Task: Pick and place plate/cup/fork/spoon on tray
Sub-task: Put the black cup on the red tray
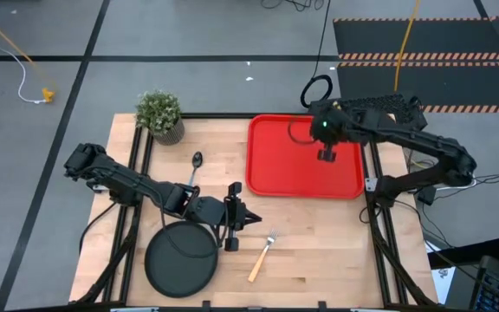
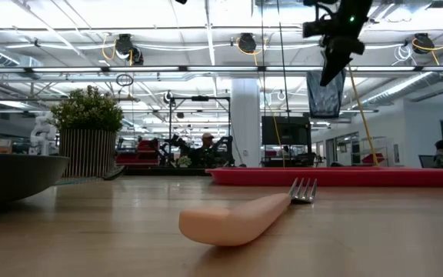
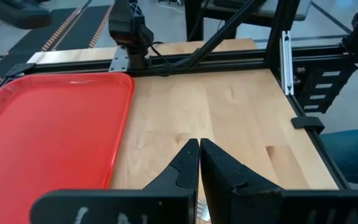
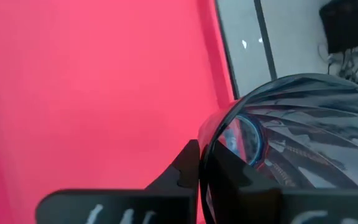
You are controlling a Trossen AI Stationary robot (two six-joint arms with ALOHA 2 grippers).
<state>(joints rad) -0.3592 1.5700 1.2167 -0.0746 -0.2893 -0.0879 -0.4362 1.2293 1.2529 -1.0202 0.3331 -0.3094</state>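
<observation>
My right gripper (image 1: pixel 326 146) is shut on the small dark cup (image 2: pixel 325 94), high above the red tray (image 1: pixel 293 165); the cup fills much of the right wrist view (image 4: pixel 297 137). My left gripper (image 1: pixel 243 217) is shut and empty, pointing toward the table's right edge, high above the table between the black plate (image 1: pixel 180 258) and the fork (image 1: pixel 262 256). The plate and the orange-handled fork lie flat on the table near its front edge. The blue-handled spoon (image 1: pixel 194 166) lies on the table beyond my left arm. My right gripper pinches the cup's wall at its rim (image 4: pixel 216 140) between its two fingers, which come from above and point down. The cup hangs below the fingers, slightly tilted, lifted clear of the tray.
A potted green plant (image 1: pixel 160 115) stands at the table's far left corner. The tray (image 3: pixel 48 130) lies at the far right of the table. Bare wood lies between the tray and the fork. Black frame rails (image 1: pixel 371 186) run along the table's sides.
</observation>
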